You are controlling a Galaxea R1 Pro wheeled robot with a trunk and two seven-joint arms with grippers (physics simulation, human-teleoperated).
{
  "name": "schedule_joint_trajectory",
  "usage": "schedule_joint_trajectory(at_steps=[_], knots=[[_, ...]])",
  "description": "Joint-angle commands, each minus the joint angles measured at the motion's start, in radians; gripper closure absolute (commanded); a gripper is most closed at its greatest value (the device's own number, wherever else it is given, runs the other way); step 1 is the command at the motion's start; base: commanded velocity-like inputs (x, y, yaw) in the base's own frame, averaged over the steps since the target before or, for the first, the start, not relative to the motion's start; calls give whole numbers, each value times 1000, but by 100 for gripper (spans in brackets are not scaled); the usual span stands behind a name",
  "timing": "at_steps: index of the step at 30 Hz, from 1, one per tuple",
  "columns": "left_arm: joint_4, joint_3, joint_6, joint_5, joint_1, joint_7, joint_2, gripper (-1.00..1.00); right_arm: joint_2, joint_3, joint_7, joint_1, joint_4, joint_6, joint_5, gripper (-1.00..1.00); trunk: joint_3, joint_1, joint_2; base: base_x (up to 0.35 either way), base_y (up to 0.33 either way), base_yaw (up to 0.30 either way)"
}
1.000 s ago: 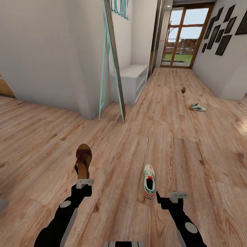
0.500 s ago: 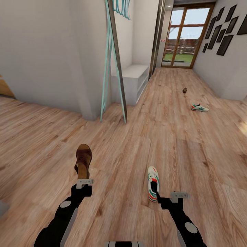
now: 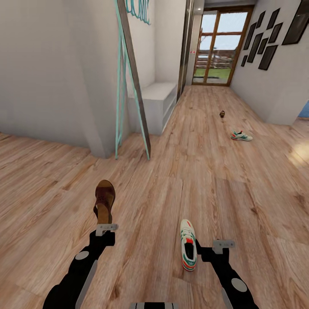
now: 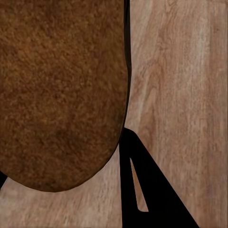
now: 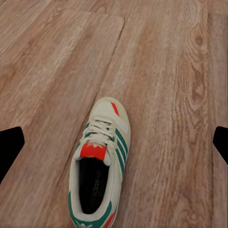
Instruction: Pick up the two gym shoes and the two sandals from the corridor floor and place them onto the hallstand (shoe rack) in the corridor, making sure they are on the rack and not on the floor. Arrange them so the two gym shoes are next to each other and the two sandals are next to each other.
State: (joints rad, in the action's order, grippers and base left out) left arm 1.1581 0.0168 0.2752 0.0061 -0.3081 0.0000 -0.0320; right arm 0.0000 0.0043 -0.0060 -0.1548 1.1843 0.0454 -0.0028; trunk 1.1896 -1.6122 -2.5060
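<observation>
My left gripper (image 3: 105,226) is shut on a dark brown sandal (image 3: 104,199), held above the corridor floor (image 3: 141,206); its sole (image 4: 61,90) looms close in the left wrist view, beside one black finger (image 4: 147,190). A white gym shoe with green stripes (image 3: 187,250) lies on the planks just left of my right gripper (image 3: 212,252). That gripper (image 5: 116,142) is open, its fingertips wide apart above the shoe (image 5: 99,166). Far down the corridor lie the second gym shoe (image 3: 241,136) and the second sandal (image 3: 222,114). The hallstand (image 3: 156,101) stands by the left wall under teal letters (image 3: 138,8).
A teal-framed leaning panel (image 3: 131,81) stands at the wall corner in front of the hallstand. A glazed door (image 3: 214,47) closes the far end of the corridor. Dark picture frames (image 3: 262,43) hang on the right wall.
The whole view has shifted as the robot moved. The near gym shoe now sits lower in the picture, right beside my right gripper. The sandal stays in my left gripper.
</observation>
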Motion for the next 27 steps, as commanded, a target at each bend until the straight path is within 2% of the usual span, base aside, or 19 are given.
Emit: schedule_joint_trajectory(at_steps=[1,13,21,27], knots=[[2,0,6,0,0,0,0,100,0,0,-1,0,1,5,0,-100,1,0,0,73,0,-9],[2,0,5,0,0,0,0,100,0,0,0,0,1,4,0,-100,1,0,0,21,0,-2],[2,0,5,0,0,0,0,100,0,0,0,0,1,4,0,-100,1,0,0,231,0,0],[2,0,5,0,0,1,0,100,0,0,-1,0,1,4,0,-100,1,0,0,69,0,0]])
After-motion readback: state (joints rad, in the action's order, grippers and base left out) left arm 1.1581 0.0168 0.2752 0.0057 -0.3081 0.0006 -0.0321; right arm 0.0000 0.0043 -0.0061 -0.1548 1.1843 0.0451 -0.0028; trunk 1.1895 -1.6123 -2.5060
